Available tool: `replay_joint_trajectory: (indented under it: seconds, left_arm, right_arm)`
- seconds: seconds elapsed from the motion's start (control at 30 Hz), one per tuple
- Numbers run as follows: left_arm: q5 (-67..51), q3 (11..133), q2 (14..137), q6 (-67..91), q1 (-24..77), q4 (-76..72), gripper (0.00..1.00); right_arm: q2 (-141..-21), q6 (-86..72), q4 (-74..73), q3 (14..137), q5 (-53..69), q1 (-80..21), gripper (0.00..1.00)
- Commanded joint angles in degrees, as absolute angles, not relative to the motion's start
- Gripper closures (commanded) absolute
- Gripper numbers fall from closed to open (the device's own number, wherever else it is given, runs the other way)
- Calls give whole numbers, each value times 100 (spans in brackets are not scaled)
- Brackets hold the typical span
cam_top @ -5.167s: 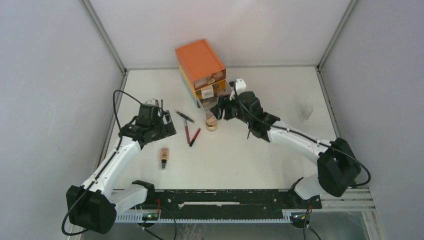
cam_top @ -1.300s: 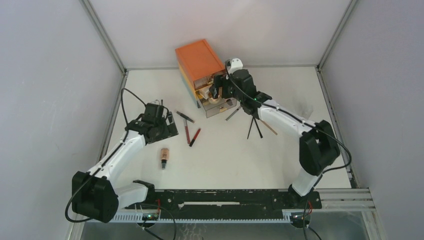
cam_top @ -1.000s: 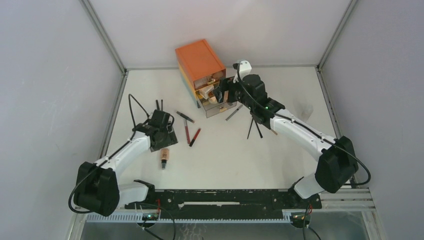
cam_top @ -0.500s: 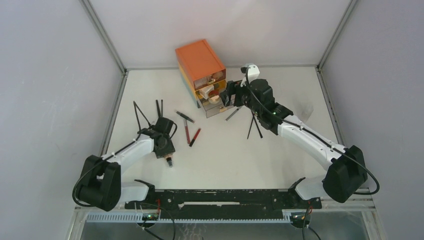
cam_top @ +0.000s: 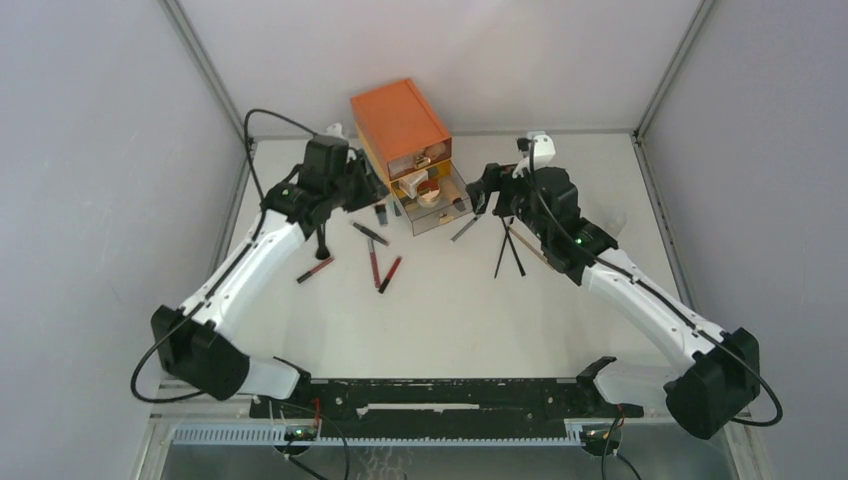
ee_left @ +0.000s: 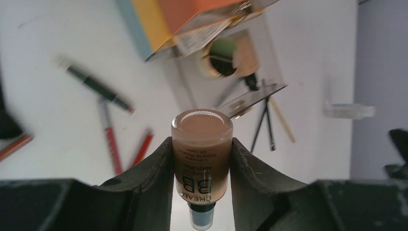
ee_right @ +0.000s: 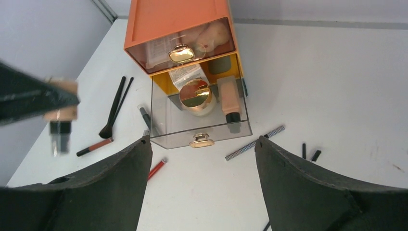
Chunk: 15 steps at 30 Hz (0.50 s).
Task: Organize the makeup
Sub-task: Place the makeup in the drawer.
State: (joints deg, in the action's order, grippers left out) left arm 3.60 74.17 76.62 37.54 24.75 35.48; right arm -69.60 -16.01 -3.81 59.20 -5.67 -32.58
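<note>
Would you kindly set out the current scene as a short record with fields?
left gripper: shut on the BB cream bottle, held beside the orange chest
right gripper: open, empty, facing the open drawer
open drawer: holds a round compact with a gold lid and a foundation bottle
table: red pencils and black brushes lying loose

orange drawer chest (cam_top: 400,125), one clear drawer (ee_right: 199,129) pulled open, white table (cam_top: 450,310)
</note>
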Motion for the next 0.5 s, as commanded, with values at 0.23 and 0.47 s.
replay_joint_trajectory:
  seconds: [0.23,0.47]
  left_arm:
    - [-182,9115,9451,4178,2512,2740,75]
    - [91,9354,9978,4330,2548,2584,72]
  right_arm:
    - [-6222,-1759,-693,5579,-992,-3214,15]
    - [-6161,-1766,-755,5528,-979,-3155,15]
